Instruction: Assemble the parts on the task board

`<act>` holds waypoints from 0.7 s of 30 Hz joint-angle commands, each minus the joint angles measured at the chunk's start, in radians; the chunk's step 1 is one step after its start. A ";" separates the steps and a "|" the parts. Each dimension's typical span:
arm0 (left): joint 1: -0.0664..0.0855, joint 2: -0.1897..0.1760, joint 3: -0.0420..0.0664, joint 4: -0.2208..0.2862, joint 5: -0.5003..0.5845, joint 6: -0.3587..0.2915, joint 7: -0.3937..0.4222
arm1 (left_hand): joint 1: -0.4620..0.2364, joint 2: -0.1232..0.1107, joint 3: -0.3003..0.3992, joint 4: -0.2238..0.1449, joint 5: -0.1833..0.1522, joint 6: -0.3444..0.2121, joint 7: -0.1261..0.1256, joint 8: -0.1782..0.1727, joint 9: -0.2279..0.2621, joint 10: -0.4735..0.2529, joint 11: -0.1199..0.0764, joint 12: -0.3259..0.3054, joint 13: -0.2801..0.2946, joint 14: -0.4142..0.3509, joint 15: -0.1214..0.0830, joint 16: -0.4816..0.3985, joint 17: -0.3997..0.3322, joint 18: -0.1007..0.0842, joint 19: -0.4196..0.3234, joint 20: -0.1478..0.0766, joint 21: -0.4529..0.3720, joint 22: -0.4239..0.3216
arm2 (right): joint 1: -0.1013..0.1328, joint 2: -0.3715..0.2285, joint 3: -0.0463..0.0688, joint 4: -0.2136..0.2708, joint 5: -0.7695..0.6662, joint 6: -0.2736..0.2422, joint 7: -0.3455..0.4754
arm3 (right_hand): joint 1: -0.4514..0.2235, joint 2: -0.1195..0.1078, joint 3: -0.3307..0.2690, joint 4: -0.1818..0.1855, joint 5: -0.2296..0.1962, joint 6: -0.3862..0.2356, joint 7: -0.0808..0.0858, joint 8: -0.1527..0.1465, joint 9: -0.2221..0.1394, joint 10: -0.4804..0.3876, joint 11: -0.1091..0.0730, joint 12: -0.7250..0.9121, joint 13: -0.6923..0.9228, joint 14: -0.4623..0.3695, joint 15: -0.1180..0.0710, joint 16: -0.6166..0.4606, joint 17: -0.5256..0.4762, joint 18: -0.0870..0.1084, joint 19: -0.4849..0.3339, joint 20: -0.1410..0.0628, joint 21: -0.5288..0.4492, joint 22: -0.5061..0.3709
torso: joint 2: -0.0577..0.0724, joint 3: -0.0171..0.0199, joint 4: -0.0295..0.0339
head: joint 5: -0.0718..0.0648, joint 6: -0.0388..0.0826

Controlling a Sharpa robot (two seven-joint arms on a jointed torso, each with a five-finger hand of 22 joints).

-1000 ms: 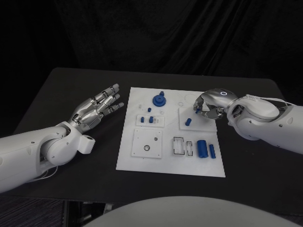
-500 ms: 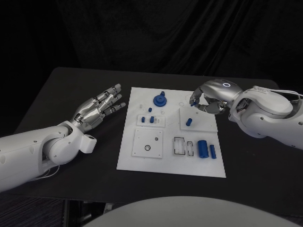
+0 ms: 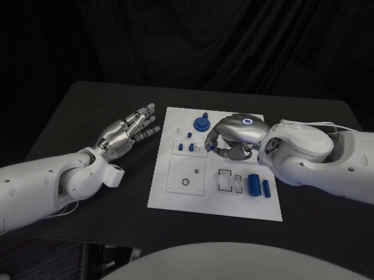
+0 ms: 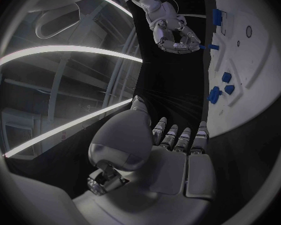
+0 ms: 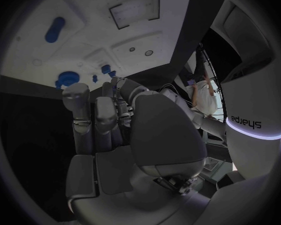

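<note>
in the head view, the white task board is seen lying in the middle of the black counter. the left hand is held just beside the board's left edge, above the counter, its fingers spread and nothing gripped. the right hand is placed over the middle of the board, its fingers curled downward; a small blue part may be pinched beneath them, but this cannot be told. a round blue part stands near the board's far edge, small blue pegs are set just left of the right hand, and a blue cylinder lies beside a thinner blue pin near the board's right edge.

in the left wrist view, the left hand is shown with fingers straight and apart, the board just beyond them, and the right hand is seen curled with a small blue piece at its fingertips.

in the right wrist view, the right hand is shown with fingers bent toward the board, near the round blue part.
</note>
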 commanded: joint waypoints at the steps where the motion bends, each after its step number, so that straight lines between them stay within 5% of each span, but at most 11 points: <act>1: -0.001 0.000 0.001 0.003 0.006 0.011 0.056 | -0.009 0.002 -0.007 -0.001 0.000 0.001 0.007 -0.004 0.001 -0.002 0.006 0.000 -0.001 0.000 -0.003 -0.004 -0.001 0.017 -0.006 0.002 -0.001 -0.001 | -0.016 0.030 0.000 -0.018 -0.045 0.063 0.017 | 0.000 -0.010 0.007 -0.001 0.006 -0.007 0.001 -0.006 0.000 0.015 -0.007 0.000 0.002 0.007 0.001 0.008 0.005 -0.006 0.008 -0.001 0.011 0.083 | 0.000 -0.0002 0.0003 | 0.003 0.000; 8: -0.003 0.006 0.001 0.000 0.006 0.016 0.055 | -0.011 0.007 -0.006 -0.001 0.004 0.000 0.009 -0.004 0.000 -0.003 0.005 -0.001 -0.002 0.000 -0.003 -0.004 -0.001 0.018 -0.006 0.002 -0.001 -0.002 | -0.059 0.100 0.000 -0.069 -0.068 0.081 0.025 | -0.004 -0.013 0.008 -0.001 0.012 -0.012 0.002 -0.013 -0.001 0.015 -0.007 -0.001 0.002 0.009 0.001 0.012 0.008 -0.008 0.011 0.000 0.021 0.088 | 0.000 -0.0002 0.0027 | 0.012 0.000; 21: -0.011 0.014 0.001 -0.006 0.006 0.021 0.053 | -0.046 0.031 -0.014 0.000 -0.021 -0.006 0.010 -0.005 0.000 -0.006 0.004 -0.004 -0.002 0.000 -0.006 -0.004 -0.001 0.017 -0.009 -0.003 -0.003 -0.011 | -0.085 0.147 0.000 -0.118 -0.100 0.085 0.018 | -0.011 -0.016 0.006 0.001 0.005 -0.013 0.003 -0.019 -0.001 0.019 -0.007 0.000 0.003 0.012 0.002 0.019 0.013 -0.009 0.013 0.000 0.028 0.093 | 0.000 -0.0001 0.0016 | 0.023 0.000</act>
